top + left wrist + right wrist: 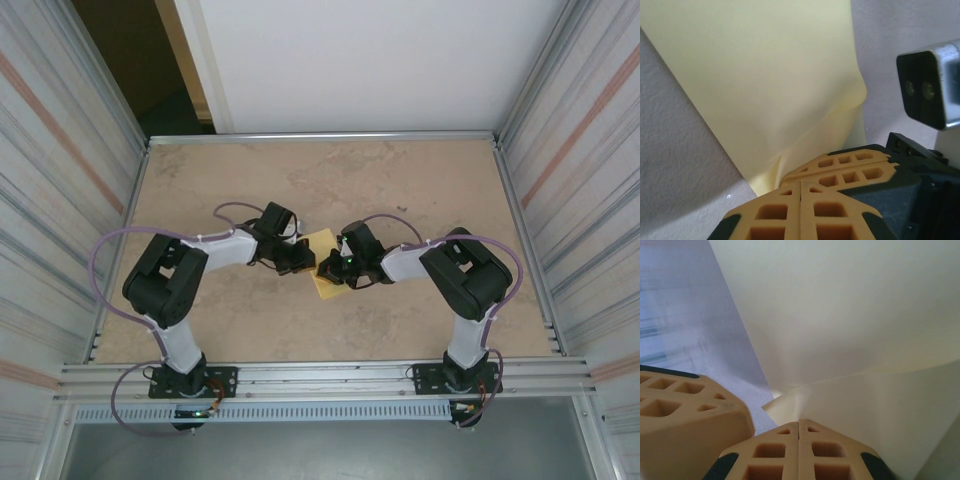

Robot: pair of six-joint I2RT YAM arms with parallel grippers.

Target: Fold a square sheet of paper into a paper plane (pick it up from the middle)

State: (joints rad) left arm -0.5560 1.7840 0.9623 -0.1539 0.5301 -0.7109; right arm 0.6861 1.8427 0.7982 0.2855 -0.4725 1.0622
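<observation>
Beige stone-look table (300, 180) carries a thin pale-yellow square sheet of paper (322, 243) at its centre, buckled upward between both arms. Right gripper (799, 421): jaws pressed together, pinching a raised fold of the sheet. Left gripper (800, 182): jaws pressed together at the sheet's edge; hold on paper unclear.

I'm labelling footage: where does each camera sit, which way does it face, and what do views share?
Top external: above and behind the bases, looking down at the table; both arms, left gripper and right gripper meeting at the square sheet of paper.
Left wrist: on the left wrist, facing along its shut fingers at the sheet; the right gripper beside them.
Right wrist: likewise, along its shut fingers at the sheet.
Shared: all three show the sheet.
</observation>
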